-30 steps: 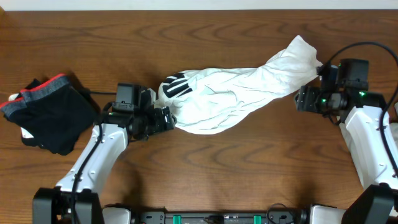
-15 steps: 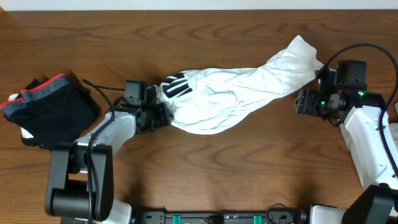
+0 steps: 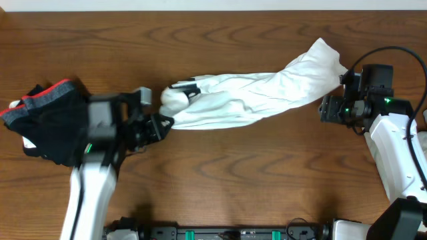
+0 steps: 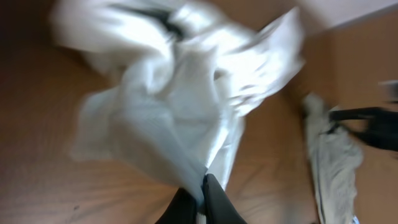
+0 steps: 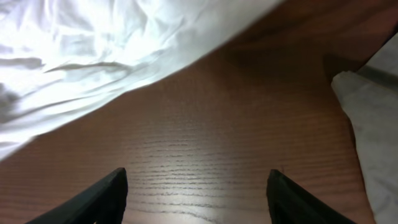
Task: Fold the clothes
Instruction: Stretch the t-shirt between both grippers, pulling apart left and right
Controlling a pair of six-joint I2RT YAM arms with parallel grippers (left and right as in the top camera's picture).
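the wooden table [image 3: 220, 193] is carrying everything in view. the white t-shirt [image 3: 267, 93] is lying bunched in a long rope-like band across the middle of it, running from a rounded wad at its left end up to a wider, peaked end at the upper right. a bit of dark print [image 3: 183, 87] is showing near the left wad. in the left wrist view the shirt [image 4: 180, 93] is spreading upward from the fingers in blurred, crumpled folds.

a dark garment [image 3: 47, 123] with a red and grey band is sitting in a heap at the far left of the table, well apart from the shirt. a pale cloth [image 5: 373, 112] is lying at the right edge of the right wrist view, and it is also showing in the left wrist view [image 4: 333, 155].

the left gripper [image 3: 163, 123] is reaching to the shirt's lower left edge, and its jaws are pressing together on a fold of the white cloth, as the left wrist view [image 4: 200, 202] is showing.

the right gripper [image 3: 327, 107] is hovering just beside the shirt's right end; its jaws are standing spread, with only bare wood between them [image 5: 196, 173], and they are not touching the cloth.
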